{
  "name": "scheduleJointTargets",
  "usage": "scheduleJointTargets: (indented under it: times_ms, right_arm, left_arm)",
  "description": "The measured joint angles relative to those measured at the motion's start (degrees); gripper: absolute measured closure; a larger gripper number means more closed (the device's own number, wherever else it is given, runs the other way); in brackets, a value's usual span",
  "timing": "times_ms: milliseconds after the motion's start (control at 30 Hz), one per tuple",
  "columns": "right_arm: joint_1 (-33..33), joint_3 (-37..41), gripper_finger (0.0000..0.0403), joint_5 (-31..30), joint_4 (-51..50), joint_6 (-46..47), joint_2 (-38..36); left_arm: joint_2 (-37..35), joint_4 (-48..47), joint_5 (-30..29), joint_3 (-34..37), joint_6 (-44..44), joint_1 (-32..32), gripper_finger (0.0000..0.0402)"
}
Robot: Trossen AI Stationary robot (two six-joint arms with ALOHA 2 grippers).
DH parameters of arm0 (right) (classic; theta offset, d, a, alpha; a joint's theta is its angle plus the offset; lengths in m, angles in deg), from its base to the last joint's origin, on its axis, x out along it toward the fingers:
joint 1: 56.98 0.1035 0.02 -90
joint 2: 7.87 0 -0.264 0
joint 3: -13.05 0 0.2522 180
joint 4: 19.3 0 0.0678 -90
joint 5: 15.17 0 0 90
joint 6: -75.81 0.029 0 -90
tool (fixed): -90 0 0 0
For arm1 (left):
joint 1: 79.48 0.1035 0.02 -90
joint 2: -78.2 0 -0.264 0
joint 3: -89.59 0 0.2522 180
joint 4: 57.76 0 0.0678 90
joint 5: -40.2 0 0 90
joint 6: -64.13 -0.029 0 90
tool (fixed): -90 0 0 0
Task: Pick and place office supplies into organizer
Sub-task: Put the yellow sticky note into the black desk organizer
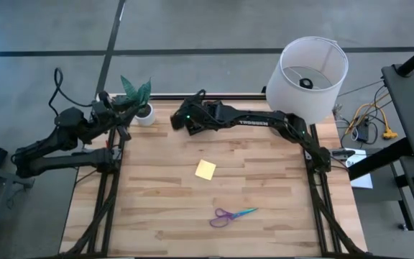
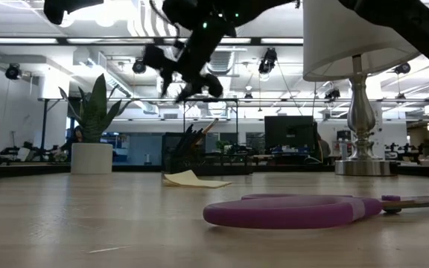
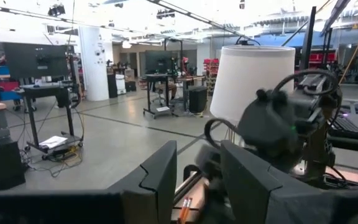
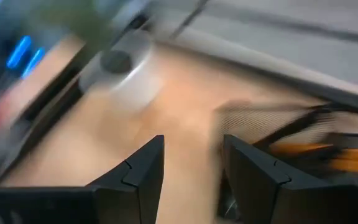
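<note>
The black organizer (image 2: pixel 191 154) stands near the table's far edge with dark pens and an orange pencil (image 2: pixel 209 126) sticking up out of it. It also shows in the right wrist view as a mesh organizer (image 4: pixel 272 124). My right gripper (image 2: pixel 194 89) (image 4: pixel 193 168) hovers open above it and holds nothing; in the high view my right gripper (image 1: pixel 180 121) covers it. The yellow sticky-note pad (image 1: pixel 205 169) lies flat mid-table. The purple-and-teal scissors (image 1: pixel 232 214) lie flat toward the near edge. My left gripper (image 3: pixel 199 180) waits open at the far left corner.
A white pot with a green plant (image 1: pixel 142 108) stands at the far edge, left of the organizer. A white lamp (image 1: pixel 311 68) stands at the far right corner. Bare wood lies around the pad and the scissors.
</note>
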Motion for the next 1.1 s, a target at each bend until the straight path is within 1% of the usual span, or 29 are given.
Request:
scheduleJointTargets:
  times_ms: [33,100,167,200,267,333,400,500,600,733,833,867,933,1100]
  right_arm:
    - [0.5,-0.7,0.0248,5.3,-1.1,-4.0,0.0]
    - [1.8,-2.4,0.0248,14.8,-4.2,-9.0,-0.1]
    - [3.5,-3.9,0.0248,20.5,-9.1,-12.0,-0.1]
    - [4.4,-4.6,0.0248,21.6,-12.2,-13.5,-0.1]
    - [6.2,-5.6,0.0248,21.4,-19.5,-15.8,-0.1]
    - [7.7,-5.8,0.0248,19.9,-27.3,-16.4,-0.1]
    - [9.0,-5.0,0.0248,19.5,-32.9,-14.6,-0.1]
    - [10.9,-3.0,0.0248,20.6,-38.2,-8.5,-0.1]
    - [12.1,0.0,0.0248,21.0,-37.5,-2.5,-0.1]
    - [12.7,2.6,0.0248,21.0,-32.0,-0.7,0.2]
    - [12.4,4.2,0.0248,23.6,-28.0,-0.4,0.3]
    - [12.3,4.6,0.0248,24.1,-26.8,-1.6,0.3]
    - [12.0,4.8,0.0248,23.7,-26.5,-7.3,0.3]
    - [11.8,4.9,0.0248,22.6,-26.4,-29.4,0.3]
  left_arm:
    - [0.0,-0.1,0.0,0.0,0.0,0.0,0.0295]
    - [-0.1,0.0,0.0,-0.2,0.0,0.0,0.0295]
    - [-0.2,-0.1,0.0,-0.3,0.0,0.0,0.0295]
    - [-0.3,-0.1,0.0,-0.3,0.0,0.0,0.0295]
    - [-0.4,-0.1,0.0,-0.3,0.2,0.0,0.0295]
    - [-0.3,-0.4,-0.1,-0.3,0.2,0.0,0.0295]
    - [-0.4,-1.0,0.0,-0.3,0.5,0.0,0.0295]
    - [-0.4,-2.8,0.0,-0.3,0.6,0.0,0.0295]
    - [-0.3,-3.8,0.0,-0.2,0.6,0.0,0.0295]
    - [-0.1,-3.7,1.6,-0.2,1.7,0.0,0.0295]
    - [0.7,-4.4,4.1,-0.2,6.4,0.0,0.0295]
    - [0.9,-5.3,4.9,-0.2,6.9,0.0,0.0295]
    - [1.3,-6.9,5.2,-0.4,7.5,0.0,0.0295]
    - [0.5,-7.9,5.2,-0.4,9.1,0.0,0.0295]
